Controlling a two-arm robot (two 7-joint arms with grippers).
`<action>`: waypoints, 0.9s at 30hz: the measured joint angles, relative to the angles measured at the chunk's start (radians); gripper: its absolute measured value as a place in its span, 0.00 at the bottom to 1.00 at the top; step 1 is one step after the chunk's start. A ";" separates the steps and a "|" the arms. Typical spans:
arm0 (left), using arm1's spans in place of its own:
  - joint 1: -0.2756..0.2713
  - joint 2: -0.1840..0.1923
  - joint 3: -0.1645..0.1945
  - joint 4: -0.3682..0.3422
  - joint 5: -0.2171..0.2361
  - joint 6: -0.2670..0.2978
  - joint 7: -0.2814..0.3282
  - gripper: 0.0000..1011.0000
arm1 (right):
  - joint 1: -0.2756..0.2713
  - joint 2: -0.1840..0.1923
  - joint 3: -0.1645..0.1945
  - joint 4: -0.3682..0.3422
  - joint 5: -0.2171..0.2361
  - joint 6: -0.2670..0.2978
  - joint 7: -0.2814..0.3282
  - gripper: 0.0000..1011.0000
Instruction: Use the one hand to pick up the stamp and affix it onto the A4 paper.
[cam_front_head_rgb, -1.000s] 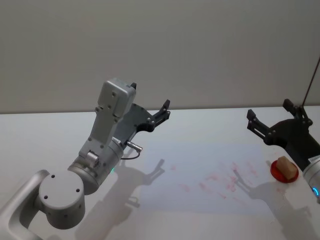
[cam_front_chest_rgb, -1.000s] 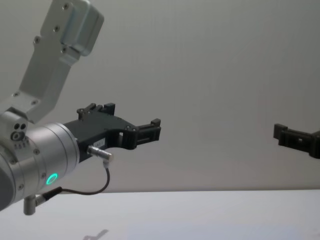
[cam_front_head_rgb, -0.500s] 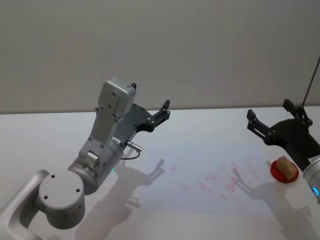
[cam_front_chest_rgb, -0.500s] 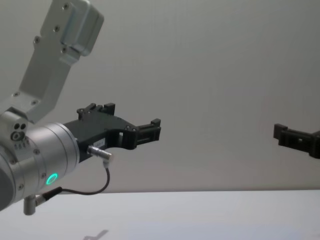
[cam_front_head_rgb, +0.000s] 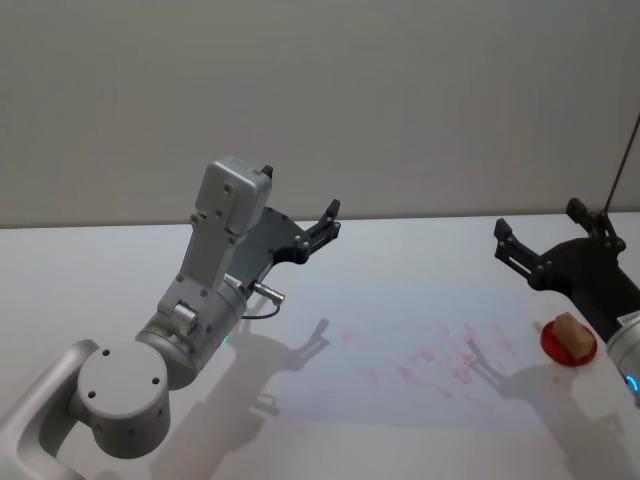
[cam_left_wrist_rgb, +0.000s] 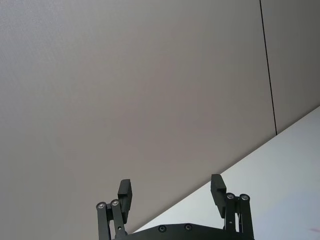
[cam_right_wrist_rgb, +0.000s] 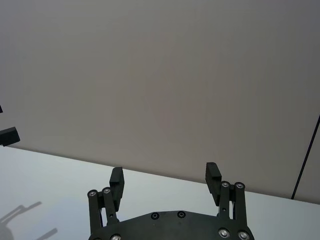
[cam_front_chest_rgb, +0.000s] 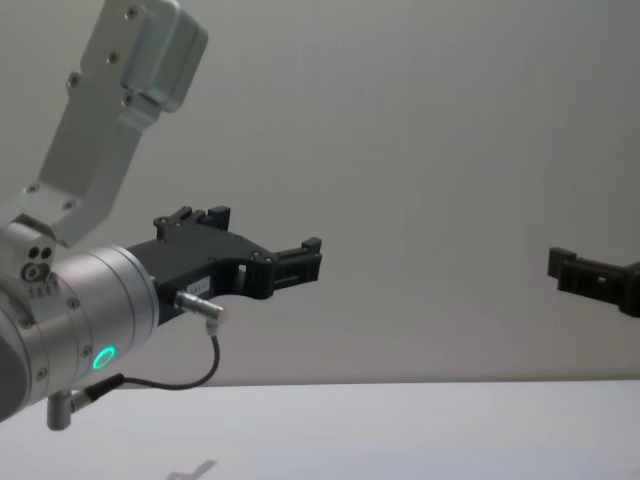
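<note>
I am holding my right gripper (cam_front_head_rgb: 537, 222) raised over the table with its fingers spread, and the way down to the stamp (cam_front_head_rgb: 571, 332), sitting on the red pad (cam_front_head_rgb: 551, 347) at its 5 o'clock, is lying open. The paper (cam_front_head_rgb: 400, 325) is spreading flat and marked with faint red prints at the stamp's 9 o'clock. My left gripper (cam_front_head_rgb: 298, 195) is hanging well apart, past the paper's far left corner at 10 o'clock.

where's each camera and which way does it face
Head: high, looking down at the table, paper and stamp; left gripper and right gripper show.
Chest: lower, looking forward at the wall; left arm large, right gripper at right edge.
Left wrist: behind the left gripper, facing wall; open fingers show.
Right wrist: likewise, behind the right gripper.
Shared: head and chest show both grippers.
</note>
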 joint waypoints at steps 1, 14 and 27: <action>0.000 0.000 0.000 0.000 0.000 0.000 0.000 0.99 | -0.001 0.001 0.001 0.000 0.002 -0.001 0.001 0.99; 0.000 0.000 0.000 0.000 0.000 0.000 0.000 0.99 | -0.029 0.037 0.029 -0.015 0.036 -0.008 0.011 0.99; 0.000 0.000 0.000 0.000 0.000 0.000 0.000 0.99 | -0.085 0.091 0.062 -0.018 0.058 -0.012 0.021 0.99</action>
